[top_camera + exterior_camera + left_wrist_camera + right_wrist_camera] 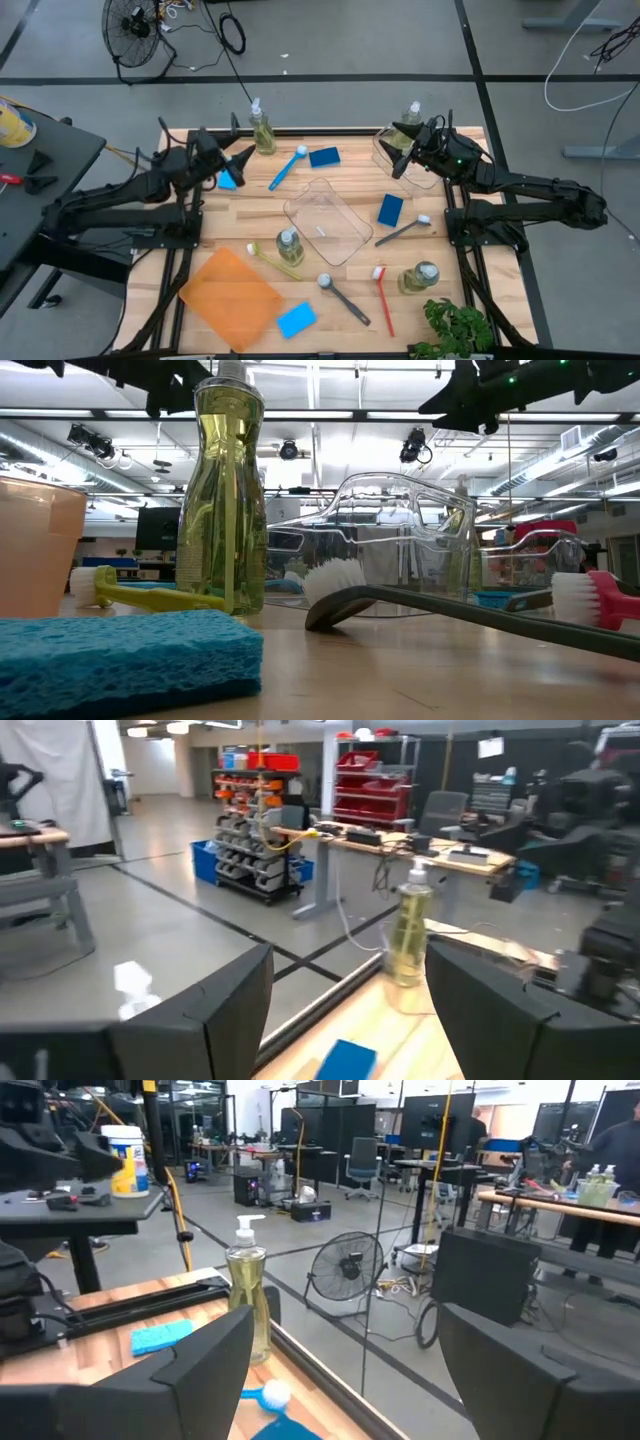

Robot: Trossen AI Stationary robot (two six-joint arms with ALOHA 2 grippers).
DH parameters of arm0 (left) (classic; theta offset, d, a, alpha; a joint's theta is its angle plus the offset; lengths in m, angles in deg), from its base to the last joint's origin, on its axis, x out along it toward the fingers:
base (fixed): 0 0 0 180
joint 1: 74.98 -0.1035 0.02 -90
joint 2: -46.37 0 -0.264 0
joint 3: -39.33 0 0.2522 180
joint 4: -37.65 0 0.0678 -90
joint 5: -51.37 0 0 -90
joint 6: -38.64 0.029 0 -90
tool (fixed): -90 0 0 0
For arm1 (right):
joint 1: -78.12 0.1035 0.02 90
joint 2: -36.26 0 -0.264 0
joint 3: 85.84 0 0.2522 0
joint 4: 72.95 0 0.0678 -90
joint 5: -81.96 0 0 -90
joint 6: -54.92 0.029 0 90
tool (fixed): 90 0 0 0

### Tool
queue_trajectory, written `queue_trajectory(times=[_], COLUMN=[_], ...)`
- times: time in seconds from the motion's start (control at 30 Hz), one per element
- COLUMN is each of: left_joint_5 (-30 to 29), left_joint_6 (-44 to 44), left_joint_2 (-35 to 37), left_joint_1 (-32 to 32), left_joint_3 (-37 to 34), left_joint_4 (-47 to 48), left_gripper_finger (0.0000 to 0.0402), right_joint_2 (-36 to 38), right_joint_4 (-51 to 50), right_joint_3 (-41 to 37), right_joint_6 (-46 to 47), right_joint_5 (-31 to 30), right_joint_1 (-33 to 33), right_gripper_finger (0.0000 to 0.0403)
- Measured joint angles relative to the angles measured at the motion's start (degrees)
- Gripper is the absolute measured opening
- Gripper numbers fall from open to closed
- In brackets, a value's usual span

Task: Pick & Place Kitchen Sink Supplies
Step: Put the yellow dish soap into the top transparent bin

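L gripper (240,160) is partly open w/ nothing between the fingers, raised over the table (240,210) at its far-left part, well left of the big clear tub (328,222) in the middle. A blue sponge (229,180) lies on the table, well below its tips. R gripper (398,150) is wide open and also empty, hovering over a second clear tub (385,155) at the far-right corner, up and right of the big tub.

Supplies relative to the big tub: soap bottle (262,130) far-left of it, standing; blue brush (288,166) and another blue sponge (324,156) just beyond its far edge; a third sponge (390,210) and grey brush (404,231) to its right; a bottle (289,246) and yellow-green brush (272,259) at its near-left corner; dark brush (343,298), red brush (384,298) and a bottle (420,277) on its near side; a fourth sponge (296,320) nearer still, next to the orange tray (230,297).

Hard to see: a bottle (412,114) by the R gripper is partly hidden by the arm. In the low view both arms are cut off at the top edge, gripper fingers still shown. A green plant (455,328) is cropped at the near edge.
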Motion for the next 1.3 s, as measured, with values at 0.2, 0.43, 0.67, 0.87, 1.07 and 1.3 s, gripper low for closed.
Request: queue_trajectory(times=[0.2,0.43,0.67,0.87,1.07,1.3], left_joint_5=[3.9,8.6,8.8,11.7,11.6,9.2], left_joint_6=[-0.8,-3.6,-2.8,-2.7,-2.7,-3.6], left_joint_2=[-3.0,-8.7,-14.4,-19.6,-24.7,-29.2], left_joint_1=[-8.9,-17.6,-22.6,-25.4,-27.0,-27.3], left_joint_3=[0.0,0.0,0.0,0.0,0.0,0.0], left_joint_4=[0.1,0.2,-1.7,-7.1,-11.4,-16.3], left_gripper_finger=[0.0264,0.0264,0.0264,0.0264,0.0264,0.0264], right_joint_2=[0.0,0.0,0.0,0.0,0.0,0.0], right_joint_4=[0.0,-0.5,-0.9,-0.9,-0.9,-0.9], right_joint_3=[0.0,0.0,0.0,0.0,0.0,0.0], right_joint_6=[0.1,0.1,0.1,0.1,0.1,0.0], right_joint_5=[0.0,0.0,0.0,0.0,0.0,-1.6], right_joint_1=[0.0,0.0,0.0,0.0,0.0,0.0], right_gripper_finger=[0.0318,0.0318,0.0318,0.0318,0.0318,0.0318])
